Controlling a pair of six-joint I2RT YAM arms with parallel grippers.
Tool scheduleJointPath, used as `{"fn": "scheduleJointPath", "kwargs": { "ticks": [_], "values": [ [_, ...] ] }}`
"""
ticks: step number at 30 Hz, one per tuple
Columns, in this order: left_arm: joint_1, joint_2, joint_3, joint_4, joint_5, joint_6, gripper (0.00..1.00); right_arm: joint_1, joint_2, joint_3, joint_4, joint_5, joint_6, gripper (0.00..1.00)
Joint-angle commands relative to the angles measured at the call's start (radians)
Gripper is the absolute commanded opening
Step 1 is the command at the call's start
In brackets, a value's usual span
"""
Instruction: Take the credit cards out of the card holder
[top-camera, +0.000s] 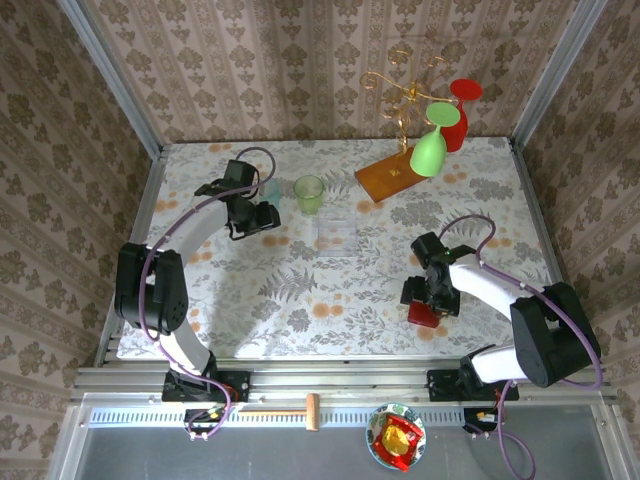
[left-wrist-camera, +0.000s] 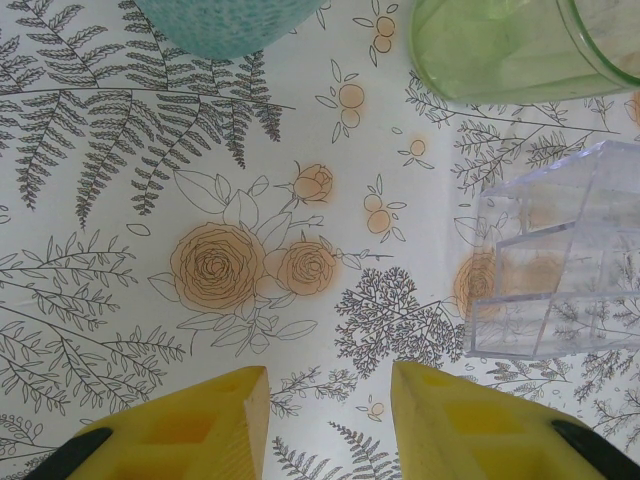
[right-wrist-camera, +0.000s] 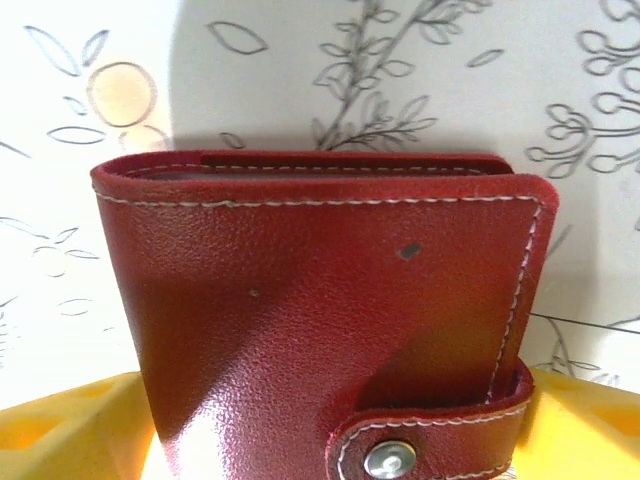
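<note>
On tablecloth (right-wrist-camera: 300, 80), red card holder (right-wrist-camera: 330, 320), snapped shut

The left arm (top-camera: 190, 238) stretches far forward, the left claw (left-wrist-camera: 328, 390) pointing down, fingers parted. The right arm (top-camera: 492, 287) is folded, the right claw (right-wrist-camera: 330, 400) low, fingers wide.

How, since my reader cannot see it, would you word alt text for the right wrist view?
A closed red leather card holder with white stitching and a fastened snap tab sits between the right gripper's yellow fingers, on a flower-printed tablecloth.
</note>
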Motion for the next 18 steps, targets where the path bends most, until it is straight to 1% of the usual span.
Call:
{"fn": "scheduleJointPath", "kwargs": {
  "ticks": [1, 3, 4, 7, 18],
  "values": [
    [0.009, -0.029, -0.016, 0.005, 0.001, -0.002, 0.38, 0.022, 0.003, 0.002, 0.023, -0.027, -0.004, 0.86],
    [0.009, -0.03, -0.022, 0.004, 0.002, -0.002, 0.38, 0.026, 0.006, 0.007, 0.028, -0.023, -0.004, 0.84],
    [0.009, -0.031, -0.024, 0.004, 0.003, -0.002, 0.38, 0.029, 0.04, 0.013, 0.029, -0.021, -0.004, 0.83],
    [0.009, -0.04, -0.034, 0.014, 0.0, -0.006, 0.38, 0.04, 0.062, 0.032, 0.024, -0.021, -0.002, 0.8],
    [0.028, -0.113, -0.087, 0.037, -0.014, 0.001, 0.38, 0.151, 0.086, 0.135, -0.006, -0.021, 0.066, 0.76]
  ]
}}
